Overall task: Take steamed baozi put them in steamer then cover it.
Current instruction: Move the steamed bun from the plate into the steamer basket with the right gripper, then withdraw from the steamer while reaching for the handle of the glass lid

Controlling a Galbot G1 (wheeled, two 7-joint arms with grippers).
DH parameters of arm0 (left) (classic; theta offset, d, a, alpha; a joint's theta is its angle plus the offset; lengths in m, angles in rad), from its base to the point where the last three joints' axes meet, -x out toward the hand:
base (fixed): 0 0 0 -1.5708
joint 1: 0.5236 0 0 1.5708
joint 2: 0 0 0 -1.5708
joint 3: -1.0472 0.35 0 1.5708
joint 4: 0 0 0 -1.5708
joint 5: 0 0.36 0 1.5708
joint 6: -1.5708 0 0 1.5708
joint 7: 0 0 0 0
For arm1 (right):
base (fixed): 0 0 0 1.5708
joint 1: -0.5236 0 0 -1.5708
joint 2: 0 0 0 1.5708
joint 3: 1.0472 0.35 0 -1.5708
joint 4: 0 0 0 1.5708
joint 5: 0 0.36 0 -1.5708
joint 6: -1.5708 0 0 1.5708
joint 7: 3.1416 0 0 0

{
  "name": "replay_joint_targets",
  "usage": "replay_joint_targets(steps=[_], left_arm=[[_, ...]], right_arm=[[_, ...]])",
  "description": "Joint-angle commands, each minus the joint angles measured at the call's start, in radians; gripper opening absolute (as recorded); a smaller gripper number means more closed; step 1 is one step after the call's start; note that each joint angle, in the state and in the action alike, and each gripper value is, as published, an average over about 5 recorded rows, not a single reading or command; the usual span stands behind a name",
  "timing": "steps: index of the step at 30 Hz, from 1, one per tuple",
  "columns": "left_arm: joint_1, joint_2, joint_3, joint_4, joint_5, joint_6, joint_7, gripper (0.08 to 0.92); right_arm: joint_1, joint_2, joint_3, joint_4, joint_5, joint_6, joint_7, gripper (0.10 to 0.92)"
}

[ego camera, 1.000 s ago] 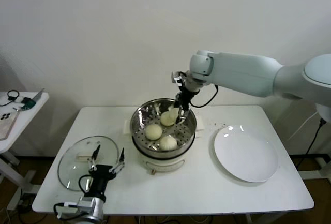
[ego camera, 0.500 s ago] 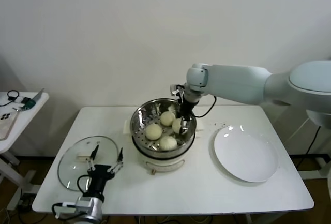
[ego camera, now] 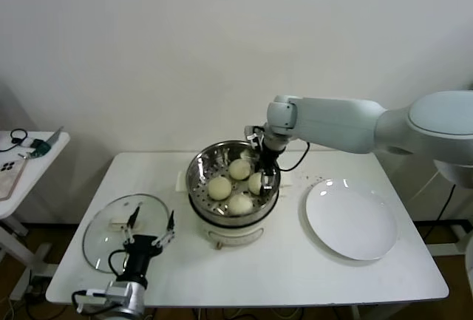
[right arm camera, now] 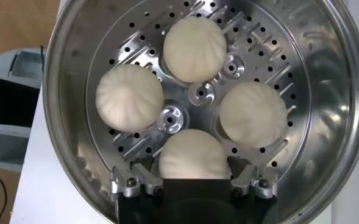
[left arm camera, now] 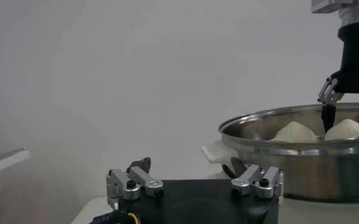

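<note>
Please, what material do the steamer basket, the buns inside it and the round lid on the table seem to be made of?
Steamer: looks like polished stainless steel, shiny, reflective, with a perforated floor.
Steamed baozi: apparently soft dough, matte off-white, with pleats on top.
Lid: seems to be clear glass, since the table shows through it; its rim material is unclear.

The right arm is fat, smooth and pale grey-white, with a black cable near its wrist. Both grippers are black with silver finger parts and small screws.
</note>
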Motion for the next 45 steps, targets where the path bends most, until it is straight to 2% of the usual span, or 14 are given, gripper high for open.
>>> replay_joint_targets(steps=[1,12,20,27,37,45], left_arm=[[0.0,0.002,-0.002,-0.002,-0.004,0.002,0.0,0.823],[0.006,0.007,-0.016,0.003,-0.006,-0.004,0.002,0.823],[0.004,0.005,-0.02,0.002,0.009,-0.007,0.0,0.823],[0.005,-0.005,-0.023,0.001,0.063,-0.016,-0.004,0.823],[0.018,-0.012,-0.044,-0.016,0.108,-0.023,-0.002,0.823],[0.018,-0.013,-0.049,-0.033,0.217,-0.002,-0.002,0.823]], right_arm=[[-0.001,-0.008,0.03,0.003,-0.003,-0.002,0.003,0.817],[0.05,-0.162,0.156,0.096,0.06,0.045,0.069,0.823],[-0.004,-0.355,0.299,0.239,0.056,0.178,0.287,0.823],[-0.237,-0.502,0.575,0.383,0.009,0.256,0.531,0.823],[-0.731,-0.695,1.066,0.55,-0.1,0.287,0.724,0.823],[-1.103,-0.727,1.428,0.598,-0.129,0.327,0.821,0.823]])
